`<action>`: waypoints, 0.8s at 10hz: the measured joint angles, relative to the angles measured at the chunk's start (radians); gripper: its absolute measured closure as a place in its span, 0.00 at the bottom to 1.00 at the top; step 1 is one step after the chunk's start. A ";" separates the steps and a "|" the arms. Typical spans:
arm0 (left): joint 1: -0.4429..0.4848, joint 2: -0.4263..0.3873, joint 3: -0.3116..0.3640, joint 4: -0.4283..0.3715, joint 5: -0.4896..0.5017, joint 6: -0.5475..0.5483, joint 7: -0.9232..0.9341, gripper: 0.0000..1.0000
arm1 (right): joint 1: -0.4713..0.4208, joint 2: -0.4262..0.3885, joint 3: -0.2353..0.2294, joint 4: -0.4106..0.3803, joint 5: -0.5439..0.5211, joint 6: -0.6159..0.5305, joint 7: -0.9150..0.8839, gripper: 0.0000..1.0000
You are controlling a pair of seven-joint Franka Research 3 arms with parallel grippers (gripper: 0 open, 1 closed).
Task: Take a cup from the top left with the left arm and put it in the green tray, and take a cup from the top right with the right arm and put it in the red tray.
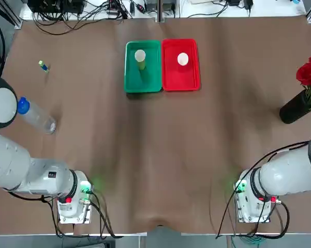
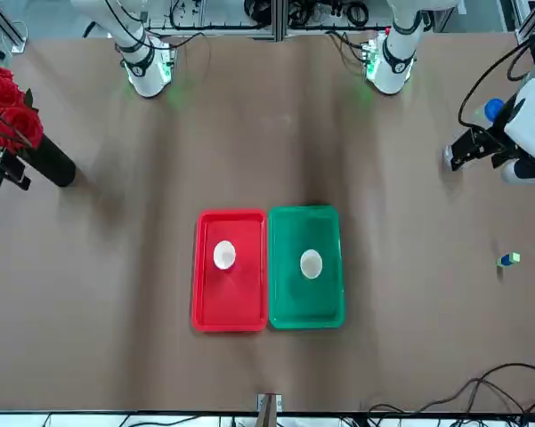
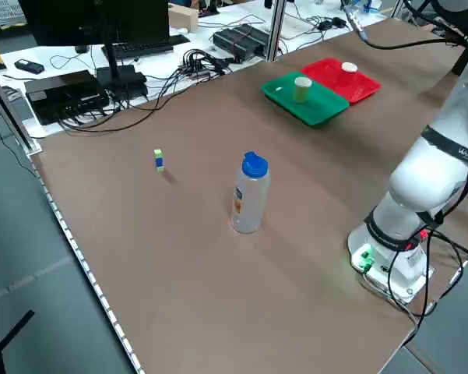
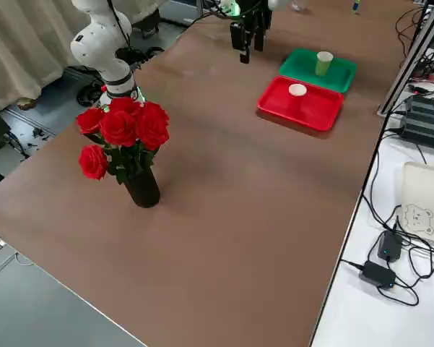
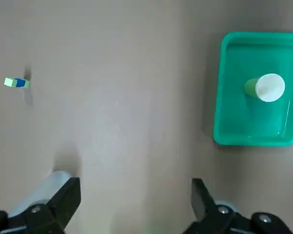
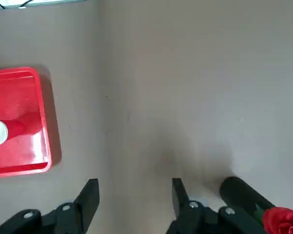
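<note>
Two glossy white jointed robot arms, the left arm (image 1: 10, 160) and the right arm (image 1: 290, 170), reach over a broad brown table (image 1: 145, 196). The dark left gripper (image 5: 136, 180) hangs above the robot's left side of the table, its two fingers spread with nothing between them. The dark right gripper (image 6: 136, 180) hovers over the right side near the flowers, its fingers also apart and holding nothing. Toward the far edge, a flat green plastic tray (image 1: 142, 82) lies just to the left of a flat red plastic tray (image 1: 181, 80). At right, red roses (image 4: 123, 126) stand in a black cylindrical vase (image 4: 143, 189); at left stands a clear plastic bottle (image 3: 250, 199) with a blue cap. A small yellow-green plastic cup (image 3: 302, 92) stands upright inside the green tray, and a small red plastic cup (image 6: 14, 127) with a white inside stands upright inside the red one. Beyond the bottle sits a tiny blue-and-green block (image 3: 159, 160).
</note>
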 joint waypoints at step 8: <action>0.003 0.015 0.000 0.000 0.000 0.028 0.004 0.00 | 0.001 -0.055 0.009 0.000 0.001 -0.023 0.061 0.30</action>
